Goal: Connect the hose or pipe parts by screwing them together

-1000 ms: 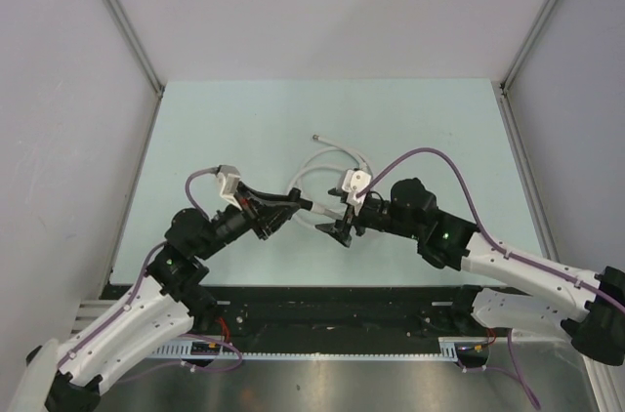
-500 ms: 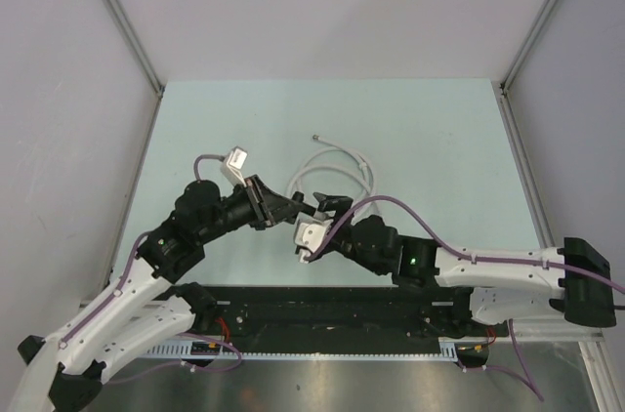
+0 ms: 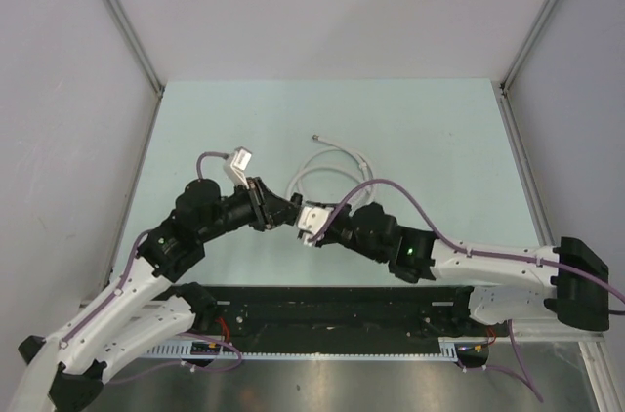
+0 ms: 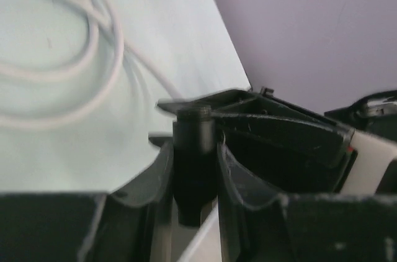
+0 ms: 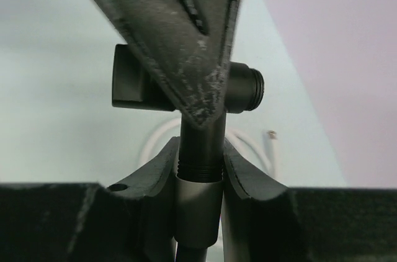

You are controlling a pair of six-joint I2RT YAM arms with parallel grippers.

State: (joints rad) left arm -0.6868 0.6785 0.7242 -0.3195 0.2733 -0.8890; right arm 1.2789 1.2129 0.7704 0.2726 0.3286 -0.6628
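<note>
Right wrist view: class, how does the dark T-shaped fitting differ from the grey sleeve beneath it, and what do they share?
The dark T-shaped fitting is near black; the grey sleeve is paler. The left gripper pinches the fitting from above; the right gripper clamps the sleeve. Both line up on one axis.

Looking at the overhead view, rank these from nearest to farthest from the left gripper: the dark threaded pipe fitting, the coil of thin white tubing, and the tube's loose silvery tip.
1. The dark threaded pipe fitting: clamped in the left gripper itself.
2. The coil of thin white tubing: lying just beyond the gripper.
3. The loose silvery tube tip: farther back, past the coil.
</note>
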